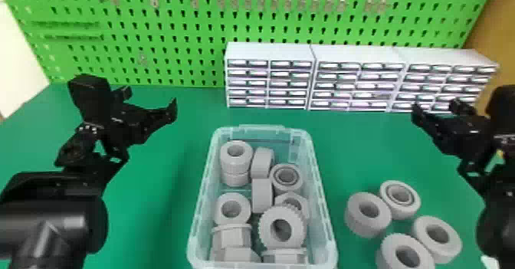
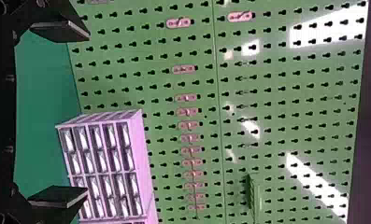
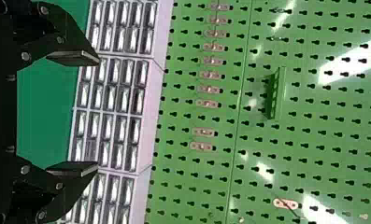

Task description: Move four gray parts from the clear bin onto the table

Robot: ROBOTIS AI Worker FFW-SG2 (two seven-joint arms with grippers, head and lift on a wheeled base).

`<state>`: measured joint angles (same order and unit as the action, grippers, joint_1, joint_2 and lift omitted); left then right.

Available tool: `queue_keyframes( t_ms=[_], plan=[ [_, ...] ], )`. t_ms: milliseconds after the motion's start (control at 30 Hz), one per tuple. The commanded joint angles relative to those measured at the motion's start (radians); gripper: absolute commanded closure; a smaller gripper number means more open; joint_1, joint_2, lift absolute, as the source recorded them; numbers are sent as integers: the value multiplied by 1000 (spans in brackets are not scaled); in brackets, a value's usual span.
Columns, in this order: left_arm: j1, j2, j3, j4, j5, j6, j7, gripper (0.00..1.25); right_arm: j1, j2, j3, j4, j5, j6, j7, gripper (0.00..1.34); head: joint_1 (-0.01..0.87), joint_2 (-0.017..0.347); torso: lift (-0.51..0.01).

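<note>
The clear bin stands in the middle of the green table, holding several gray parts, among them a toothed ring and a round one near its back. Four gray rings lie on the table right of the bin, one of them a thick ring. My left gripper is raised left of the bin; in the left wrist view the left gripper is open with nothing held. Over at the right edge, beyond the loose rings, is my right gripper; in the right wrist view the right gripper is open and holds nothing.
White drawer cabinets line the table's back, from the middle to the right. Behind them rises a green pegboard with small metal hooks. Green table surface lies between the left arm and the bin.
</note>
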<state>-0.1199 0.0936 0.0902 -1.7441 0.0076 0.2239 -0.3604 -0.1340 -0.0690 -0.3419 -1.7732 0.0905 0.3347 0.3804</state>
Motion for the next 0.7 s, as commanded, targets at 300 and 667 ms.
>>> queue_keyframes(
  t_ms=[300,667],
  plan=[
    [0,0,-1,0,0,0,0,122,-1,0,9,0,0,6,0,470,678,34,-50],
    [-1,0,-1,0,0,0,0,121,-3,-5,18,0,-1,10,0,470,678,34,-50]
  ],
)
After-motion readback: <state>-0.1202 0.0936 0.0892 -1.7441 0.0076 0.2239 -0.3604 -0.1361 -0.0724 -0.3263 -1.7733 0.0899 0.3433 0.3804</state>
